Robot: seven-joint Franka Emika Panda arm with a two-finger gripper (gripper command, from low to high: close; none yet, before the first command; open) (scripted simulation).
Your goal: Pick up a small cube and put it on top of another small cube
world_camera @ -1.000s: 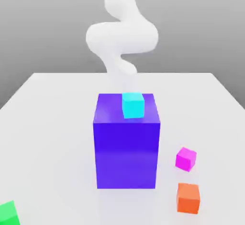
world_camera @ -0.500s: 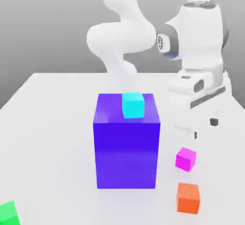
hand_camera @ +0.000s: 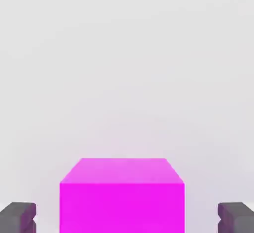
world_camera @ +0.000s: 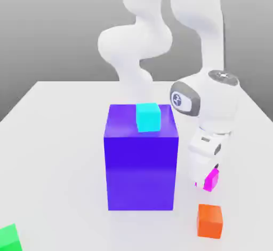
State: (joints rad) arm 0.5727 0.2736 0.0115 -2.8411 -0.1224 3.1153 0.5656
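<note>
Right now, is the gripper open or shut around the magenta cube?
Open: in the hand view both fingertips stand apart from the magenta cube, with table showing between them.

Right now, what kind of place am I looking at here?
Probably a simulated test bench, not a real room: a bare white table against a flat grey backdrop, plain colored cubes such as the cyan cube on a big purple-blue block, and a white robot arm lowered over a small magenta cube.
</note>
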